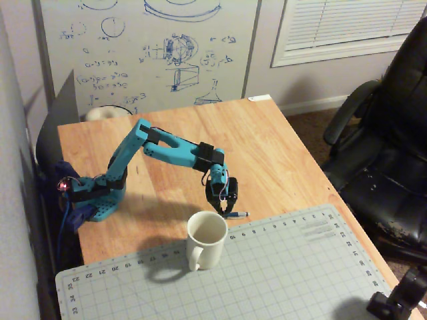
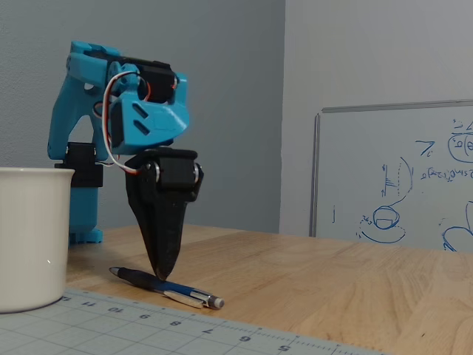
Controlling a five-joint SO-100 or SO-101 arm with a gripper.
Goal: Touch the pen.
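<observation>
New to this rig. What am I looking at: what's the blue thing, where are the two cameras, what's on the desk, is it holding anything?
The blue thing is a small robot arm bolted at the edge of a wooden desk. One fixed view looks down from high up; the other sits low at desk level. On the desk: a white mug on a grey cutting mat, and a dark pen beside the mat. The gripper points down with its tip at the pen, apparently touching it. Jaws look closed; it holds nothing.
</observation>
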